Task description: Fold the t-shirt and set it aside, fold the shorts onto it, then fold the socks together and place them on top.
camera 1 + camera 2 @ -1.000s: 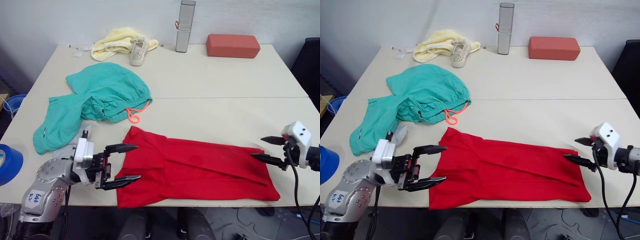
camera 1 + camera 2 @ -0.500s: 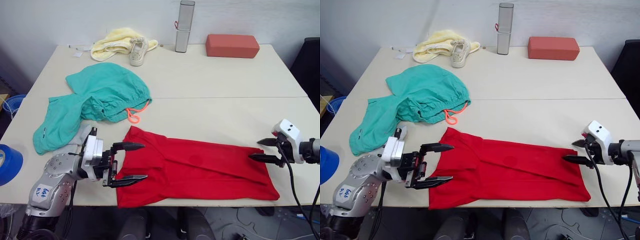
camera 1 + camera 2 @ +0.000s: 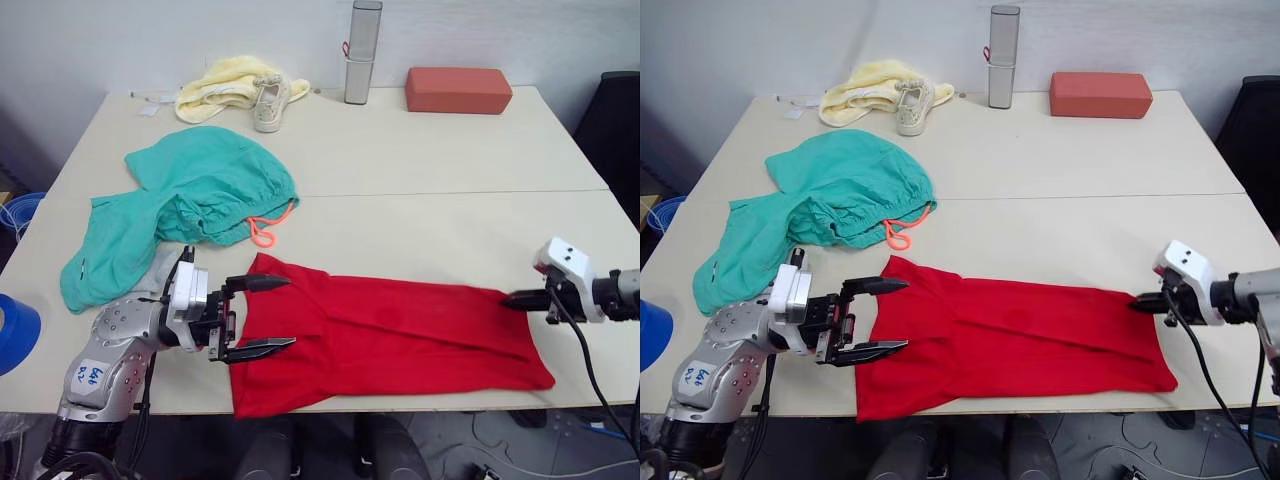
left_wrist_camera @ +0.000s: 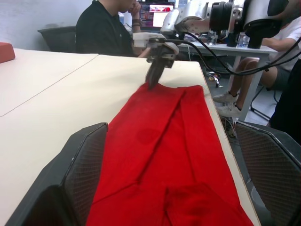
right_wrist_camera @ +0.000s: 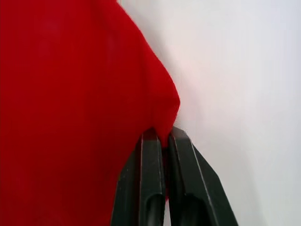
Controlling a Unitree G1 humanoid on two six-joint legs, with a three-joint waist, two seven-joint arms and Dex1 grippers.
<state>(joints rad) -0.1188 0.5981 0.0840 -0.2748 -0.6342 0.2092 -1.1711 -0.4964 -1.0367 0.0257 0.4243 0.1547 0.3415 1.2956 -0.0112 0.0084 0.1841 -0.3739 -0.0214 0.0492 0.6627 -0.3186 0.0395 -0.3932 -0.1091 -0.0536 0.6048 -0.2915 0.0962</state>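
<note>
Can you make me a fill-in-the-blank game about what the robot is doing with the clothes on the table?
1. The right end effector has pinched a corner of the ____ t-shirt.
2. The left end effector is ____, held above the t-shirt's other end.
3. The teal shorts have an ____ drawstring.
4. A sneaker lies beside the pale ____ cloth.

Missing words: red; open; orange; yellow

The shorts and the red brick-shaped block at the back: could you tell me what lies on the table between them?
Nothing: in the left eye view, bare table runs from the shorts to the block.
</note>
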